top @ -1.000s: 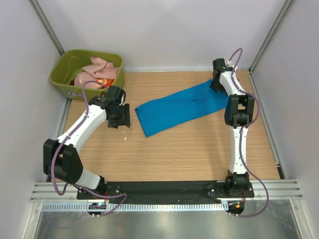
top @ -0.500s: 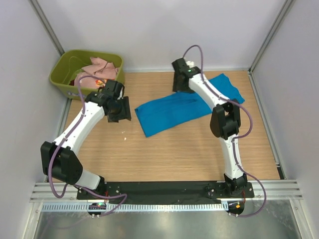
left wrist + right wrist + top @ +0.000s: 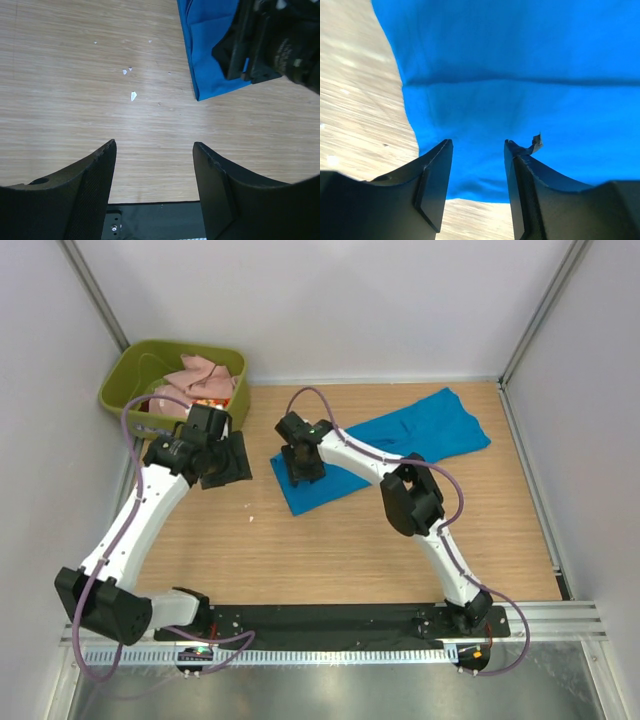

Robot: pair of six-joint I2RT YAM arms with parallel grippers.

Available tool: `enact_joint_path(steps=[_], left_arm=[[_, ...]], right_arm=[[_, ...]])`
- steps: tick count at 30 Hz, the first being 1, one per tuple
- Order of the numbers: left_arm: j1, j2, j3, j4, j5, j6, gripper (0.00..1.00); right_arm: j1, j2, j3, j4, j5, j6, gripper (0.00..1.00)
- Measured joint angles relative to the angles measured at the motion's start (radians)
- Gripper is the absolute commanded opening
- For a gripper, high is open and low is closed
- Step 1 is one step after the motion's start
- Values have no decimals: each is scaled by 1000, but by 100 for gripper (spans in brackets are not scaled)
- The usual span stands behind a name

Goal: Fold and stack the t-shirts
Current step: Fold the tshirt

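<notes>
The bright blue t-shirt [image 3: 430, 430] lies as a long strip slanting across the table, its near-left end by the middle. My right gripper [image 3: 302, 468] hovers over that left end. In the right wrist view the right gripper [image 3: 477, 142] stands open, its jaws partly apart, with the blue t-shirt's edge beneath and nothing between them. My left gripper [image 3: 226, 461] is partly open over bare wood to the left of the shirt. The left wrist view shows the right gripper and the shirt's corner [image 3: 210, 50] at upper right. A pale pink t-shirt [image 3: 200, 373] and a red-orange patterned one [image 3: 214, 401] sit in the tub.
The olive-green tub [image 3: 125, 390] stands at the far left corner, just behind my left arm. Small white scraps [image 3: 133, 95] lie on the wood near the shirt's left end. Grey walls close in the table on the left, back and right.
My right arm has swept left from the shirt's far right end to its left end, and its jaws have narrowed. The left gripper has drawn a little to the left.
</notes>
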Motion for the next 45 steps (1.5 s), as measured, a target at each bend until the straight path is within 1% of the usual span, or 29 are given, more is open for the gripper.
enact_joint_path(steps=[3,5,8,11,14,17,18,20,21,23,25,26,27,29,30,32,33,35,36,38,39,41,42,43,45], left_arm=[[4,-32,0,-10,-8,-13,65],[8,-43,-3,-12,-10,-19,65],[14,-50,-4,-17,-10,-24,65],[21,-51,-4,-18,-10,-26,65],[24,-51,-4,-17,-8,-28,64],[26,-48,-17,3,38,-28,55],[26,-43,-25,14,62,-26,54],[18,-19,-51,42,116,-23,53],[5,1,-63,50,137,-24,53],[-45,53,-84,72,160,-24,54],[-119,108,-99,96,171,-24,53],[-153,134,-106,110,177,-24,50],[-180,155,-109,117,186,-25,42],[-228,214,-111,140,216,-24,36],[-242,246,-111,151,232,-21,30],[-260,330,-106,167,264,-21,24],[-265,348,-106,171,269,-22,23],[-275,405,-107,183,290,-26,21],[-279,421,-109,191,301,-32,17],[-282,430,-116,209,327,-46,13],[-284,430,-120,220,340,-52,10],[-286,430,-135,259,383,-77,6],[-288,430,-150,289,404,-94,3],[-290,430,-172,321,428,-113,1],[-295,431,-225,382,463,-155,0]], right_arm=[[20,21,-31,-5,11,-17,56],[29,7,-58,9,25,-26,56],[42,-51,-170,62,47,-30,56],[53,-141,-325,109,61,-29,57],[61,-267,-526,157,65,-20,57],[63,-405,-724,166,60,-3,59],[64,-461,-799,175,60,3,59],[64,-568,-937,142,60,18,63],[64,-620,-996,127,60,28,64],[64,-719,-1088,66,64,43,70],[63,-797,-1126,14,68,58,75],[63,-832,-1130,-7,69,64,76],[63,-864,-1126,-16,71,71,76],[55,-903,-1094,-28,74,88,75],[52,-905,-1073,-30,74,92,73],[37,-893,-1022,-14,58,106,68],[28,-882,-1001,-1,47,114,68],[-6,-843,-968,36,-1,129,61],[-26,-822,-958,58,-33,139,54],[-71,-786,-951,98,-98,163,47],[-100,-768,-951,119,-135,175,36],[-154,-740,-952,165,-207,206,26],[-178,-729,-953,196,-248,224,15],[-197,-716,-953,227,-278,238,10],[-216,-682,-953,286,-338,275,2]])
